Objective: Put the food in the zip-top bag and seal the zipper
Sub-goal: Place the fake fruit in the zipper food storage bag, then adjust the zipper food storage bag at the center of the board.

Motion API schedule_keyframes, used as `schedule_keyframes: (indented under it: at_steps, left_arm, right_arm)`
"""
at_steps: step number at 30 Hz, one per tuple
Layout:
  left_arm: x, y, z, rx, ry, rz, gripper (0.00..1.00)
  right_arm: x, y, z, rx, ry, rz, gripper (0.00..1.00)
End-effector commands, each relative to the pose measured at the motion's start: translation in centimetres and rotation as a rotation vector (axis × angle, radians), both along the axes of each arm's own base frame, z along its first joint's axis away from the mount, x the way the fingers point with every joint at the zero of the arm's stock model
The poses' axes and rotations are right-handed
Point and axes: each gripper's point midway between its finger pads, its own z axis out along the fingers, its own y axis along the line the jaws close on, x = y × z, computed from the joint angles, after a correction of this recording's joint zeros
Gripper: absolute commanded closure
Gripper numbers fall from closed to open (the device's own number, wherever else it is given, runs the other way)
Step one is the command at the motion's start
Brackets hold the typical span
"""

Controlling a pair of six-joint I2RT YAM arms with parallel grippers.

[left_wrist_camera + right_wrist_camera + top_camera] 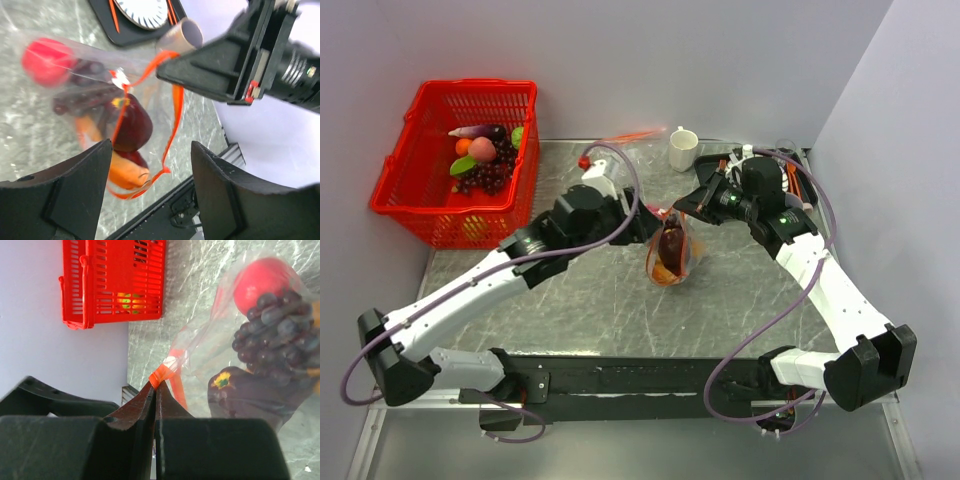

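Observation:
The clear zip-top bag (670, 255) hangs in mid-air over the table's middle. Inside are the red round fruit (47, 60), the dark grape bunch (85, 95), a dark maroon piece (132, 122) and the orange-brown piece (127, 172). The orange-red zipper (172, 120) loops open along the mouth. My right gripper (682, 207) is shut on one end of the zipper (161, 375) and holds the bag up. My left gripper (650, 228) is open beside the bag, its fingers (80, 190) apart with the bag's lower part beyond them.
A red basket (460, 160) at the back left holds a peach, an eggplant and other toy foods. A white cup (683, 149) stands at the back. A striped plate on a black tray (142, 10) with orange cutlery lies at the back right.

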Motion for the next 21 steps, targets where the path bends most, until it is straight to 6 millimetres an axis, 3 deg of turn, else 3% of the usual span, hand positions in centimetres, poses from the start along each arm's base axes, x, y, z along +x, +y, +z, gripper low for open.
schedule_keyframes:
  at_steps: [1, 5, 9, 16, 21]
  left_arm:
    - [0.9, 3.2, 1.7, -0.003, -0.056, 0.057, 0.31]
    - [1.4, 3.3, -0.1, 0.029, -0.043, 0.049, 0.27]
    - [1.9, 1.6, -2.2, 0.041, -0.010, 0.005, 0.27]
    - [2.9, -1.3, -2.9, 0.021, 0.007, -0.062, 0.28]
    - [3.8, -3.0, -5.2, 0.063, 0.048, -0.096, 0.33]
  right_arm:
    - [0.5, 0.0, 2.7, 0.031, -0.114, 0.006, 0.94]
    - [0.4, 0.2, 2.7, 0.032, -0.115, 0.024, 0.94]
    - [0.0, 0.6, 2.9, 0.038, -0.113, 0.058, 0.93]
    - [-0.6, 0.3, 2.8, 0.024, -0.119, 0.068, 0.93]
    - [-1.1, 0.3, 3.2, 0.025, -0.130, 0.082, 0.93]
